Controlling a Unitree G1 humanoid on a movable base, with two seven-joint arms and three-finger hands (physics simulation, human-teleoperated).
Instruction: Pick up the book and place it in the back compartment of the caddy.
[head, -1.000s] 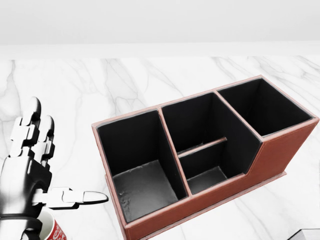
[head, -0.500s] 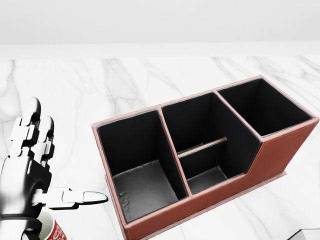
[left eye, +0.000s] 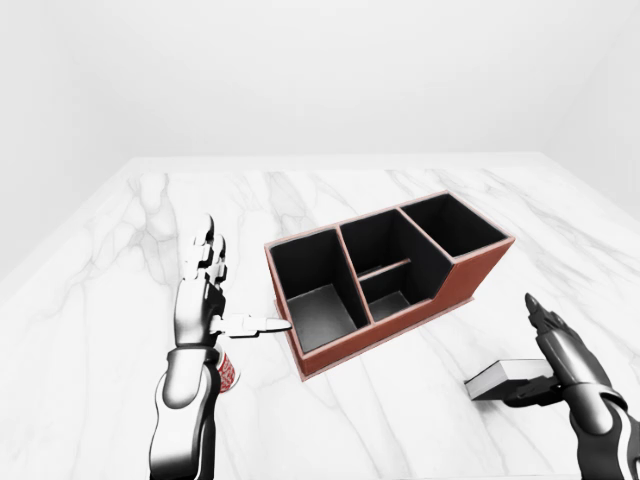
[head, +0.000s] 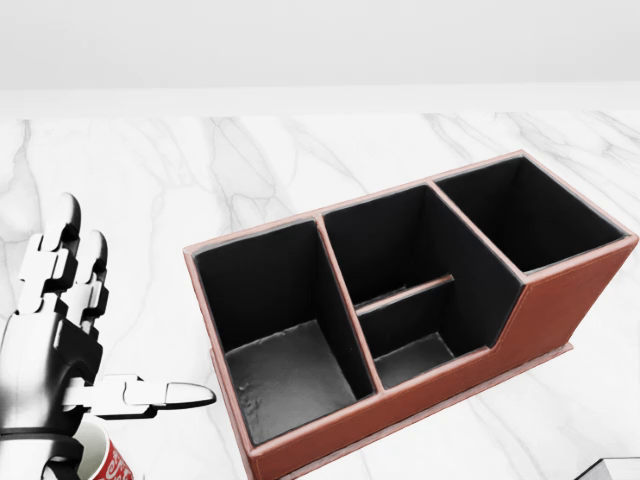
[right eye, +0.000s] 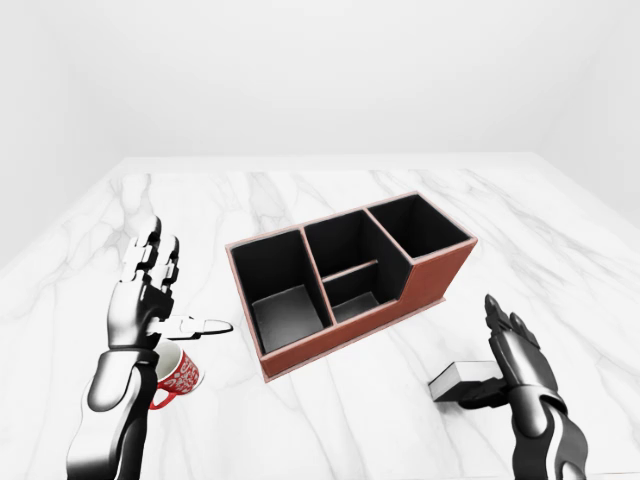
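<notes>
Change: none; head view matches the earlier frames
Left robot hand (right eye: 150, 300): open, at caddy's (right eye: 345, 280) 9 o'clock, above mug (right eye: 178, 375)
Right robot hand (right eye: 515, 365): open, touching book (right eye: 458, 377) on bench (right eye: 330, 420)

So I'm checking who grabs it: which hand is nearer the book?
Right. The right hand is open just beside the book; the left hand is across the caddy, above a mug.

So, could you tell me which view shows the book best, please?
The left-eye view: the book lies flat beside the open right hand, mostly unobstructed. The right-eye view hides more of it behind that hand; the head view catches only a corner.
</notes>
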